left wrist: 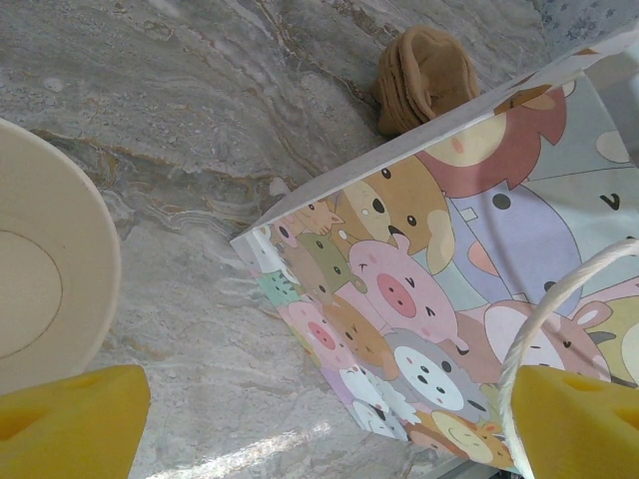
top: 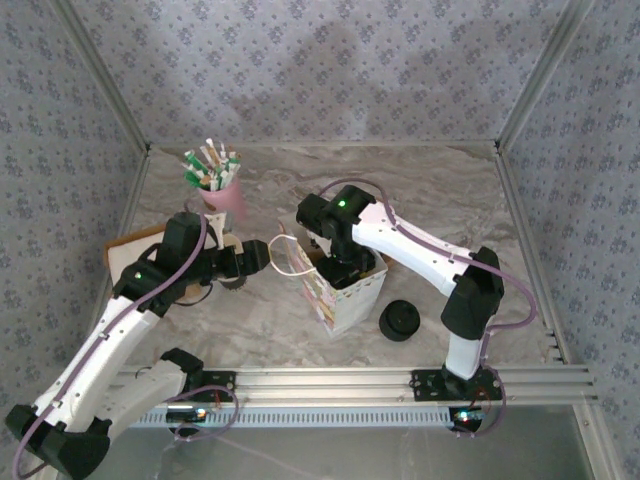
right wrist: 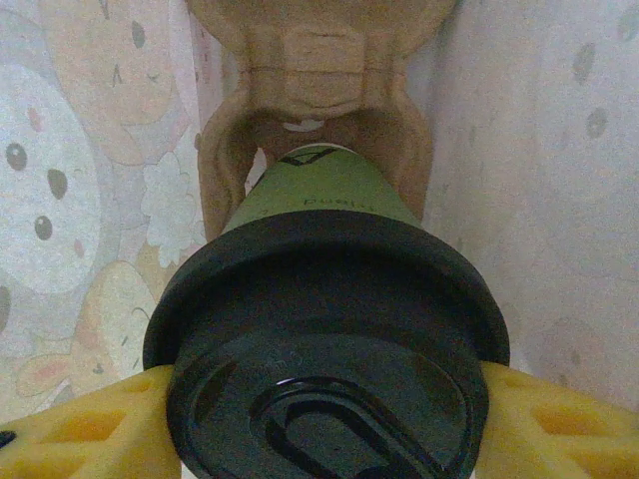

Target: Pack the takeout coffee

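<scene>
The takeout coffee, a green paper cup with a black lid, hangs inside the cartoon-animal paper bag. My right gripper is shut on it, a yellow pad on each side of the lid. Below the cup a brown cardboard carrier lies at the bag's bottom. In the top view the right gripper reaches down into the bag's mouth. My left gripper is open beside the bag, pads wide apart. The bag's white rope handle runs just by its right pad.
A stack of black lids sits right of the bag. A pink cup of sachets stands at the back left, near a cardboard tray. A cream-lined cup is close to the left gripper. A brown paper object lies behind the bag.
</scene>
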`<action>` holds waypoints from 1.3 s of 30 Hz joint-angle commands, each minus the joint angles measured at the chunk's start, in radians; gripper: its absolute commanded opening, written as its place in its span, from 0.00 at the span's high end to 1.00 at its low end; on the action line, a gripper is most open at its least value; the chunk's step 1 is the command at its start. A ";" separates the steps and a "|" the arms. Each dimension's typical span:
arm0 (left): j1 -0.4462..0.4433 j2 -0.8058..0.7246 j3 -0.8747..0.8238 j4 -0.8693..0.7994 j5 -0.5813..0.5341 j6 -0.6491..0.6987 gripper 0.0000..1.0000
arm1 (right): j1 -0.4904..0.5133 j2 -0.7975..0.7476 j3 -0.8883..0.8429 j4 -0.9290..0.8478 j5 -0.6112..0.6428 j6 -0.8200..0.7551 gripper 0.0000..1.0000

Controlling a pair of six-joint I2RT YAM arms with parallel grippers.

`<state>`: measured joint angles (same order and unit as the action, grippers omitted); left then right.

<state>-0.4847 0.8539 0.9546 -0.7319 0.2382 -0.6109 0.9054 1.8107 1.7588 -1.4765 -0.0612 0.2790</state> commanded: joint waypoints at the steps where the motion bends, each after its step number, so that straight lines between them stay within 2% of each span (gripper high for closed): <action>1: -0.004 -0.007 0.041 -0.003 -0.013 0.019 0.07 | -0.004 0.016 0.018 -0.033 -0.007 -0.006 0.35; 39: -0.004 -0.001 0.039 -0.001 -0.013 0.017 0.07 | -0.010 -0.011 -0.012 0.040 0.001 -0.014 0.36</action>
<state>-0.4847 0.8539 0.9546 -0.7319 0.2379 -0.6109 0.8982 1.8141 1.7508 -1.4311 -0.0681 0.2783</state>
